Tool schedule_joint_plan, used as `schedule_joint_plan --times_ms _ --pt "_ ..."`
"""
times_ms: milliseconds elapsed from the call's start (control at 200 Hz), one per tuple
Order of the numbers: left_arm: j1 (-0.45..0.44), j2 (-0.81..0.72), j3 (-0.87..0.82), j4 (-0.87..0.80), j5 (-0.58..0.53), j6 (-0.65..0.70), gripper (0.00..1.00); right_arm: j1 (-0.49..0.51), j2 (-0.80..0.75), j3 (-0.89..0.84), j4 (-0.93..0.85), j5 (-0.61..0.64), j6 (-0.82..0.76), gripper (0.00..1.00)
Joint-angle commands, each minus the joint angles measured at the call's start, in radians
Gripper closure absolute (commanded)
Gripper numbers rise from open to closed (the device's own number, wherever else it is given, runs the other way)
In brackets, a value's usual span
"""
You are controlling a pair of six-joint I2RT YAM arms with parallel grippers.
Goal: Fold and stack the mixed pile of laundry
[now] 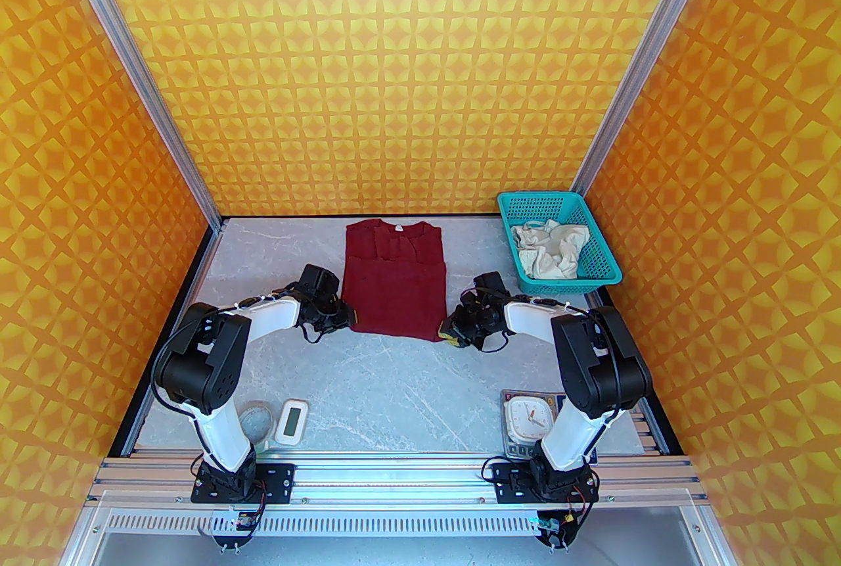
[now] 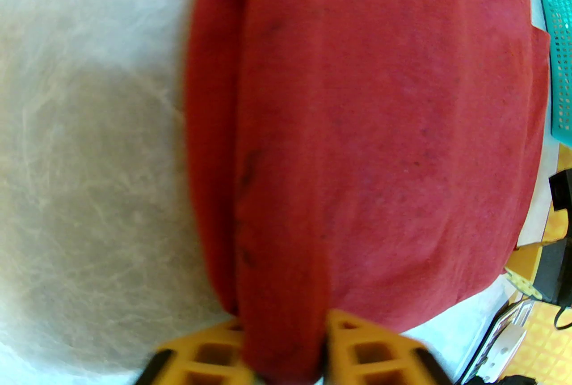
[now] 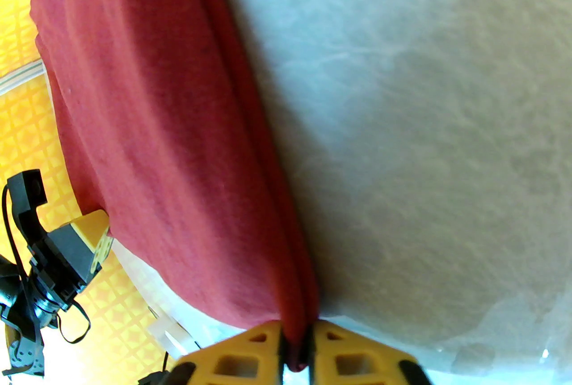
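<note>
1. The top view takes in the whole bench point(image 1: 394, 379). The dark red shirt point(image 1: 396, 281) lies flat at mid-bench, collar toward the back wall and sleeves folded inward. The cream-white shorts point(image 1: 548, 251) sit crumpled inside the teal basket point(image 1: 598, 241) at the far right corner.
2. That view leaves the grips unclear, but the wrist views show them. The left pincer point(image 2: 283, 347) has its yellow fingers closed on the shirt's near left corner, with a thick fold of cloth between them.
3. The right pincer point(image 3: 297, 347) is almost fully closed, pinching a thin doubled edge at the shirt's near right corner.
4. The left wrist view catches a slice of the basket at its right edge. The right wrist view catches the other pincer across the cloth.
5. Counted: two garments, one basket, two arms, two pincers, one white clock point(image 1: 529, 415) and one small white display unit point(image 1: 291, 419), both at the near edge.
</note>
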Motion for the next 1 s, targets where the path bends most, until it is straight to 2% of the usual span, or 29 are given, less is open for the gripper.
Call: schedule_joint_plan --times_ms 0,150,425,620,795,995 --pt "-0.004 -0.050 -0.017 -0.027 0.014 0.024 0.91 0.002 0.012 0.017 0.007 -0.007 0.004 0.92" --pt "-0.004 -0.118 -0.097 -0.065 -0.009 0.042 1.00 0.002 -0.033 -0.020 -0.035 0.019 -0.025 1.00" --pt "-0.031 -0.240 -0.213 -0.136 -0.011 0.054 1.00 0.002 -0.136 -0.170 -0.035 0.020 -0.023 1.00" --pt "-0.090 -0.396 -0.293 -0.211 -0.040 0.026 1.00 0.002 -0.315 -0.236 -0.137 0.040 -0.039 1.00" --pt "-0.098 -0.505 -0.236 -0.268 -0.054 0.032 1.00 0.002 -0.430 -0.104 -0.257 0.067 -0.044 1.00" --pt "-0.031 -0.461 -0.039 -0.300 -0.051 0.052 1.00 0.002 -0.344 0.227 -0.322 0.083 -0.056 1.00"
